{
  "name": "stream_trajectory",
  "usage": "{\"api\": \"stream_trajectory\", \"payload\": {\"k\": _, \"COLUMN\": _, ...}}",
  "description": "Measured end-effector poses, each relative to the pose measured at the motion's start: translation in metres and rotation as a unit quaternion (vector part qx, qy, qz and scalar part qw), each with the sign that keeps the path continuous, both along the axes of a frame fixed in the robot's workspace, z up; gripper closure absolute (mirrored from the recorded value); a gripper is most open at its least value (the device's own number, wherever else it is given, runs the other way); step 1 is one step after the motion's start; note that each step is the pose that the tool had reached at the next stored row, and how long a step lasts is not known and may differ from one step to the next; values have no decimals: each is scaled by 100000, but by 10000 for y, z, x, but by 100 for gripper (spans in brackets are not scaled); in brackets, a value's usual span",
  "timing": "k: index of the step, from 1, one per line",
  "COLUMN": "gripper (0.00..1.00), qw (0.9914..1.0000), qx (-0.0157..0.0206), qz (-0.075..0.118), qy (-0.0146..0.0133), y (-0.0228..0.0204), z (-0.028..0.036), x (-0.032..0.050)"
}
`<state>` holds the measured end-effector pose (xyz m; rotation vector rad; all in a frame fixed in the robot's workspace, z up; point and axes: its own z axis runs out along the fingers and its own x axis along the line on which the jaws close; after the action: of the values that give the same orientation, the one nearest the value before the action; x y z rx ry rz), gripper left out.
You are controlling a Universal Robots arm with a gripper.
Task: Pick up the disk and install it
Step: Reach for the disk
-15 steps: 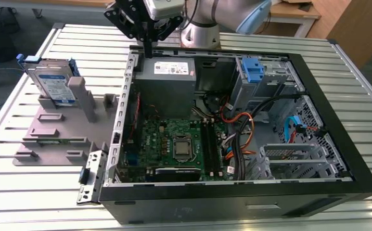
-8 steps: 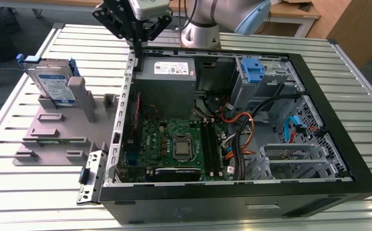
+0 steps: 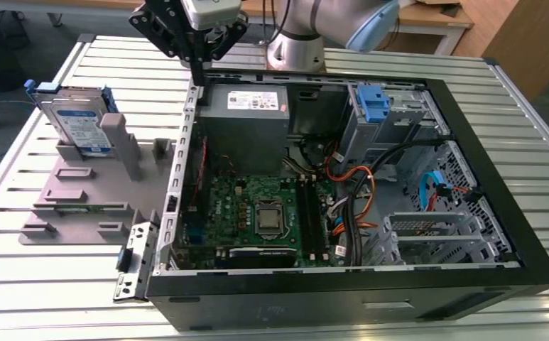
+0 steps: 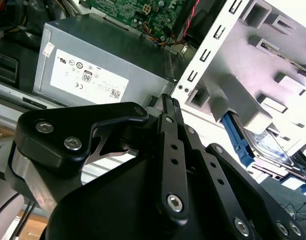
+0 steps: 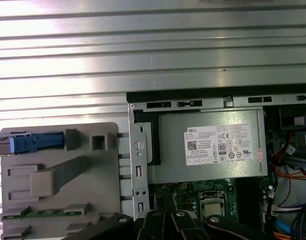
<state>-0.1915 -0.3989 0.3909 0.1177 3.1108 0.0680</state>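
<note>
Standing upright in the grey fixture [image 3: 75,186] beside the open computer case [image 3: 350,283], the disk [image 3: 77,122] is seen; the gripper [image 3: 198,69], clenched on nothing, is held over the case's edge.

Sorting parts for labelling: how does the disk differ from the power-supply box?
The disk stands on edge in a grey holder outside the case; the power-supply box sits inside it. The disk is smaller with blue rails; the box has none. The disk's label is blue-and-white, the box's white. Both are grey metal.

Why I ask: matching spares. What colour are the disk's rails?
Blue; the disk shows best in the exterior view.
</note>
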Motion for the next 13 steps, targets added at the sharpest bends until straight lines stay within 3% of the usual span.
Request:
{"api": "stream_trajectory", "payload": {"k": 5, "gripper": 89, "qw": 100000, "qx": -3, "qz": -9, "qy": 1, "y": -1, "z": -1, "x": -19}}
{"api": "stream_trajectory", "payload": {"k": 13, "gripper": 89, "qw": 100000, "qx": -2, "qz": -6, "qy": 0, "y": 0, "z": -10, "x": -168}}
